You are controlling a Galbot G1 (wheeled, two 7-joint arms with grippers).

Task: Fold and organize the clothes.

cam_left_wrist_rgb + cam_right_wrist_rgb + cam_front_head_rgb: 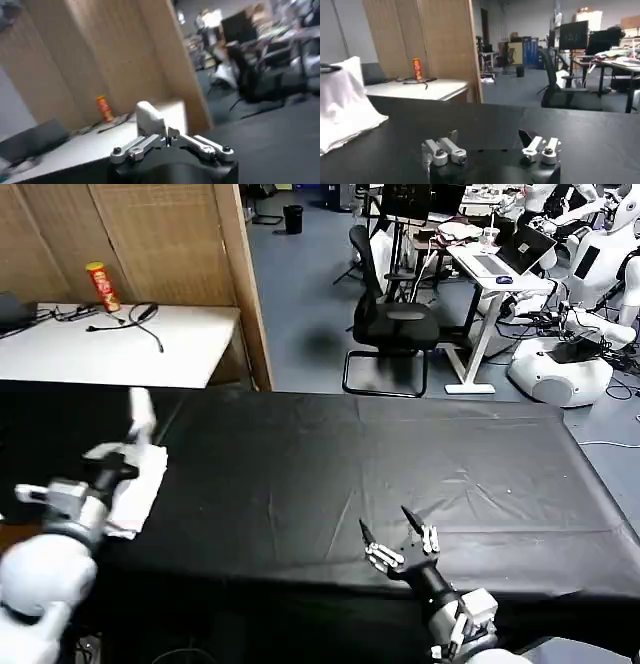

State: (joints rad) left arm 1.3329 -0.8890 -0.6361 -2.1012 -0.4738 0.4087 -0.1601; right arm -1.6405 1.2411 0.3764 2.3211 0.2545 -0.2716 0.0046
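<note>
At left, left gripper fingers clench the half-hidden T-shirt; right gripper fingers spread.

The left gripper sits at the left edge of the black tablecloth, clamped on a bunched white T-shirt that rises above it and drapes onto the cloth. The right gripper hovers near the front edge, fingers spread apart. A red can stands on the white table behind

Your work surface: a long table under black cloth, white cotton T-shirt bunched at its left edge.
</note>
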